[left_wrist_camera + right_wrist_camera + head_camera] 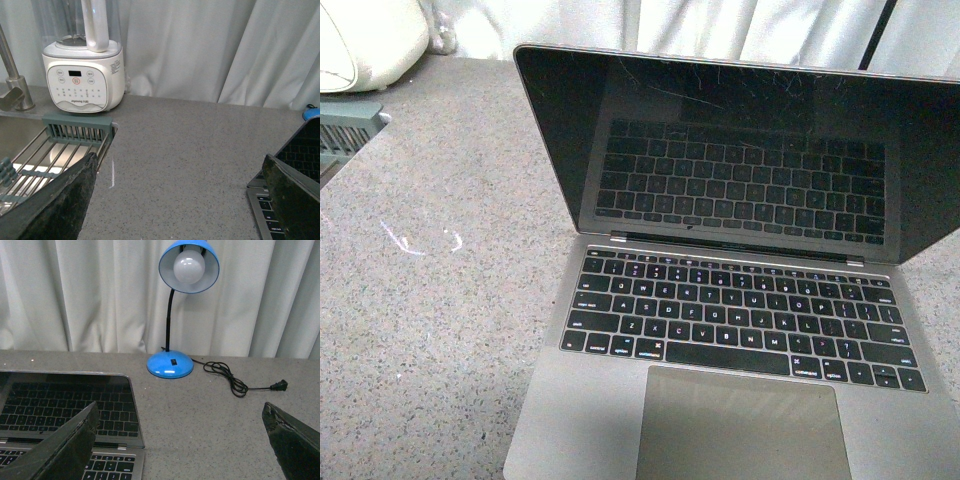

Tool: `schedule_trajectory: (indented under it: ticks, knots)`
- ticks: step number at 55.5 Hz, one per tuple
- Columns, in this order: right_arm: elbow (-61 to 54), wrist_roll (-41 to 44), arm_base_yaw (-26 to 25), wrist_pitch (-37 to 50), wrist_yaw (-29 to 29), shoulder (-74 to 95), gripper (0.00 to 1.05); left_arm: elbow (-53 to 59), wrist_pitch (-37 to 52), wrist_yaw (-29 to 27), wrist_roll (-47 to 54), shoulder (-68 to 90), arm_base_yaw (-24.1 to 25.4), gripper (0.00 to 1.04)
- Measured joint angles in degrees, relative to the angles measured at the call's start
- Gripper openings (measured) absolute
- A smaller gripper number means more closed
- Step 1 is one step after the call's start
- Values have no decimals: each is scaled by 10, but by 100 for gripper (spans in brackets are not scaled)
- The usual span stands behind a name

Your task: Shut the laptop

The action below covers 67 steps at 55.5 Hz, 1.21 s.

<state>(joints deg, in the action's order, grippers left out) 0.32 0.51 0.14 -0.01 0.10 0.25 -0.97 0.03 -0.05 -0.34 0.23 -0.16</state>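
- Left wrist view is showing my left jaws standing wide apart and gripping nothing, hanging over bare counter (190,150), with the laptop (302,147) sitting just off to one side of them.
- Right wrist view is showing my right jaws spread wide and empty too, hovering by the laptop's hinge corner.
- I am seeing the laptop lying open in front of me on the counter, its screen raised and its lid untouched. I am judging that closing is not yet begun.
- Next I am needing one set of jaws behind the lid's top edge, pushing it forward and down and easing off as it nears the keys.
- A blue lamp (182,270) and its cord (230,382) are sitting beyond that corner, apart from the lid.
- A white blender (85,75) and a sink rack (75,132) are standing well away on the other side.
- Nothing is lying on the keyboard.
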Motion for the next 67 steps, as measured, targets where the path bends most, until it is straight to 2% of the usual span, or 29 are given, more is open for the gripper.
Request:
schedule_trajectory:
  ticks: [67]
  knots:
    - [0, 0, 0, 0, 0, 0, 96, 0, 0, 0, 0, 0, 0, 98]
